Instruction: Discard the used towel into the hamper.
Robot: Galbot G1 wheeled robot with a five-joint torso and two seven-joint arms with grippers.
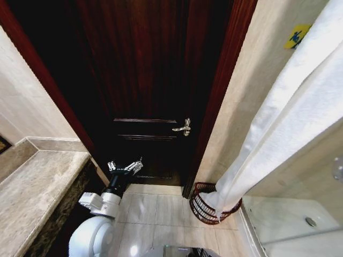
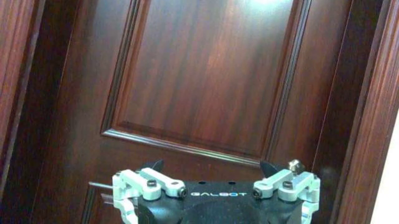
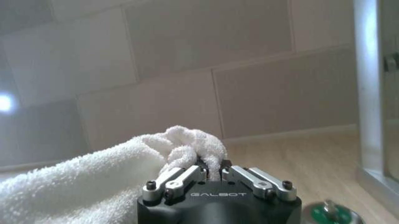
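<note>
Tiled floor lay open before a dark door. At 5 o'clock the hamper stood against the wall, the towel's lower end hanging to its rim. Right gripper pinched that towel tight; left gripper, fingers wide and holding nothing, hung at 7 o'clock facing the door.

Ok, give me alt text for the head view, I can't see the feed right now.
A long white towel hangs diagonally from the upper right, its lower end inside the dark red-brown wire hamper on the tiled floor beside a dark wooden door. The left hand is raised before the door, fingers spread and empty.
</note>
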